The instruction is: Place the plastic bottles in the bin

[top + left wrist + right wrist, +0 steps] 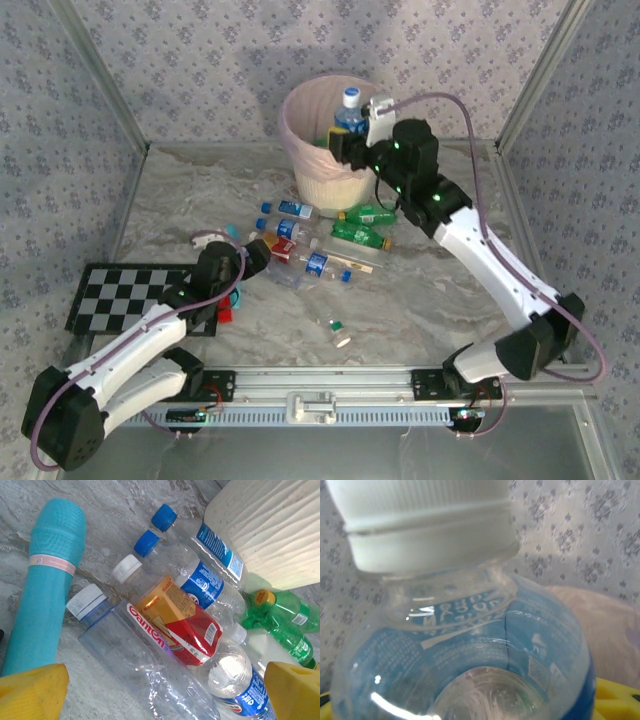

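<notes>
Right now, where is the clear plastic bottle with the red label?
In the top view the red-labelled bottle lies left of centre, just ahead of the left gripper, among blue-labelled bottles before the round cream bin.

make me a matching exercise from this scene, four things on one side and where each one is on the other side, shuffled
Things
1. white-capped bottle
2. red-labelled bottle
3. green bottles
4. teal tool

Places
A. lying on the table by the base of the bin
B. lying among clear bottles
C. in the right end effector, over the bin
D. left of the bottles in the left wrist view

Pairs: 1-C, 2-B, 3-A, 4-D
</notes>
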